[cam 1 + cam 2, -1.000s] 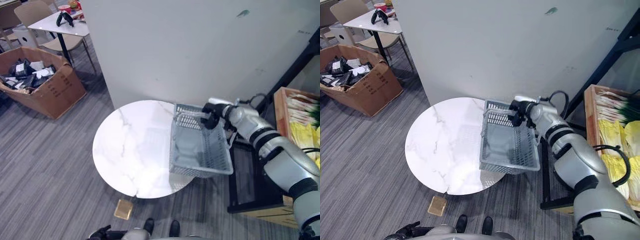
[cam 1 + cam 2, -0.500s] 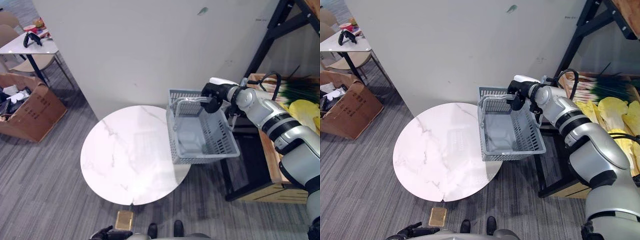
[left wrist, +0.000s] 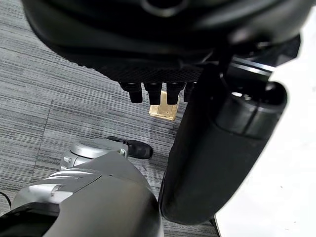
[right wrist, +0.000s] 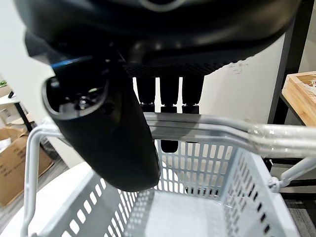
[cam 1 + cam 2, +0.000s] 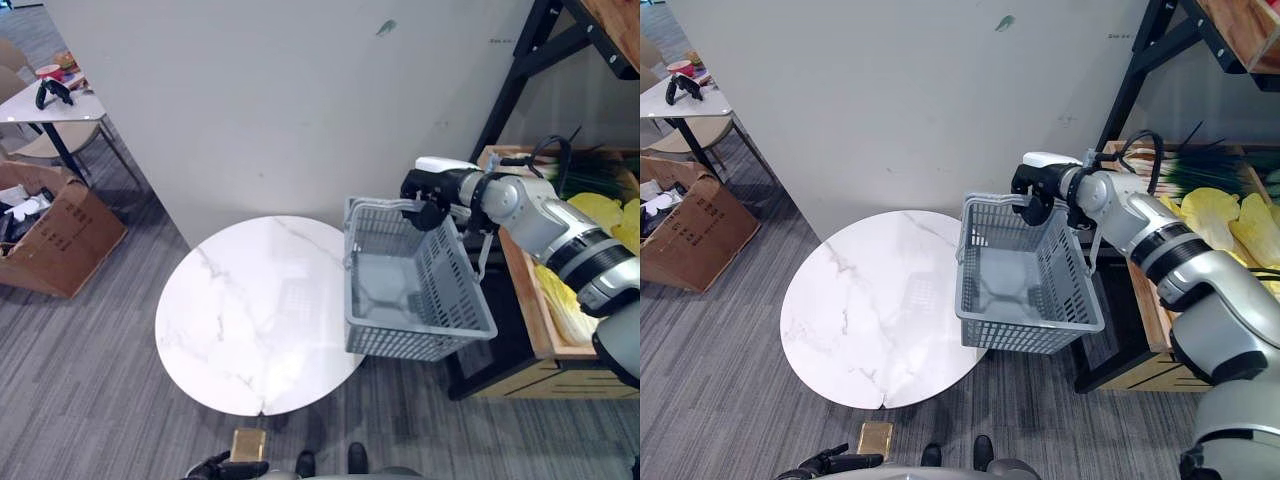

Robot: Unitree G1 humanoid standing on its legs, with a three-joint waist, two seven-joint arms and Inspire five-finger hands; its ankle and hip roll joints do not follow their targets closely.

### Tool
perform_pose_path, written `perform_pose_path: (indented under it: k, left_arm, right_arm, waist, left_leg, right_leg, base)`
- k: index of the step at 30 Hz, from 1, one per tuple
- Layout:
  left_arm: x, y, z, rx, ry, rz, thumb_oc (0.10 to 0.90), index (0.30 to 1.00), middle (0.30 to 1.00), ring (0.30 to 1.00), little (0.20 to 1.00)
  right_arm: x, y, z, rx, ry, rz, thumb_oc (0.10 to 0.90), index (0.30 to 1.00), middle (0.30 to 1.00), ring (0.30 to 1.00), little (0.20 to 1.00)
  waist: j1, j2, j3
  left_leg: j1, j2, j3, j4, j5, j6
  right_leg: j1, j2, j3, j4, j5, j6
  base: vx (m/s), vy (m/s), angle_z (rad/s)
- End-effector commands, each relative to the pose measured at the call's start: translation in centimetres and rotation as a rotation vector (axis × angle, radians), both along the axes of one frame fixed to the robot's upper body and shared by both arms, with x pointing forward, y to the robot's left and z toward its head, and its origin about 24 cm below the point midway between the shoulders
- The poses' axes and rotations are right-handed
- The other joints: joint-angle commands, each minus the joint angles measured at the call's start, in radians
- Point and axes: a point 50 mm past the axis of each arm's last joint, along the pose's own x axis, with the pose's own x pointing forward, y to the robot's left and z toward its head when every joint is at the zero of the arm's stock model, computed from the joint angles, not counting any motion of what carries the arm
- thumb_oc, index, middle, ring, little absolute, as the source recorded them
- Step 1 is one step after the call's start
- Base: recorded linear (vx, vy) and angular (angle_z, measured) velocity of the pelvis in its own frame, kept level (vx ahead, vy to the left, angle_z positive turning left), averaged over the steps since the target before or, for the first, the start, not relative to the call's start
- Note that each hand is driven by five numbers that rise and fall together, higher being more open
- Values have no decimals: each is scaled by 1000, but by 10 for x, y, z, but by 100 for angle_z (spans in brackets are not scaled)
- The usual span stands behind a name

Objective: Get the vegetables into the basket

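A grey plastic basket (image 5: pixel 415 340) hangs empty in the air just past the right edge of the round white marble table (image 5: pixel 250 310). My right hand (image 5: pixel 425 195) is shut on the basket's handle (image 4: pixel 207 126), fingers (image 4: pixel 168 94) curled over it. The vegetables lie in a wooden crate (image 5: pixel 525 300) to the right: yellow cabbages (image 5: pixel 1210 210) and green onions (image 5: pixel 1200 165). My left hand (image 5: pixel 215 467) hangs just above table height, fingers (image 3: pixel 153 91) relaxed and holding nothing.
A black shelf frame (image 5: pixel 515 80) rises over the crate. A grey partition wall (image 5: pixel 280 100) stands behind the table. A cardboard box (image 5: pixel 50 235) and a small far table (image 5: pixel 45 100) are at far left. A small tan block (image 5: pixel 248 443) lies on the carpet.
The right hand has lifted the basket off the table and carried it right, toward the crate. The camera has also turned, bringing more of the shelf into view.
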Motion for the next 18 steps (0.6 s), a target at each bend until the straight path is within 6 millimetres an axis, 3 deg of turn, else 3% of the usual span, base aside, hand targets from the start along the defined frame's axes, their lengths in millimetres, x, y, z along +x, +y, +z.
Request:
perform_pose_path:
  k: [1, 4, 13, 18]
  left_arm:
    - [-8, 15, 2, 44, 50, -61, 900, 1000, 1000, 1000, 1000]
    - [-11, 10, 0, 20, 45, -64, 900, 1000, 1000, 1000, 1000]
    - [-5, 8, 1, 21, 29, -95, 900, 1000, 1000, 1000, 1000]
    - [-7, 4, 0, 10, 31, -95, 900, 1000, 1000, 1000, 1000]
  right_arm:
    - [-2, -5, 51, 18, -163, 20, 400, 300, 300, 300, 300]
    - [-26, -20, 31, 57, -98, 45, 400, 300, 300, 300, 300]
    - [-43, -54, -3, 50, -10, -58, 400, 300, 300, 300, 300]
    - [-50, -79, -46, 56, 101, -179, 400, 300, 300, 300, 300]
  waist:
    - [11, -55, -76]
    - [-7, -43, -71]
    - [-17, -31, -69]
    - [-17, -27, -61]
  left_leg:
    - [35, 7, 23, 1, -73, -36]
    - [34, 8, 31, 1, -74, -36]
    - [34, 7, 34, 1, -75, -33]
    - [29, 8, 37, 1, -71, -33]
  right_leg:
    - [38, -82, 61, 1, -74, 102]
    - [34, -83, 66, 1, -74, 104]
    - [29, -81, 74, 1, -75, 105]
    - [23, -79, 76, 1, -73, 104]
  base:
    - [0, 0, 0]
    - [-17, -1, -5]
    - [-4, -7, -8]
    - [-2, -3, -1]
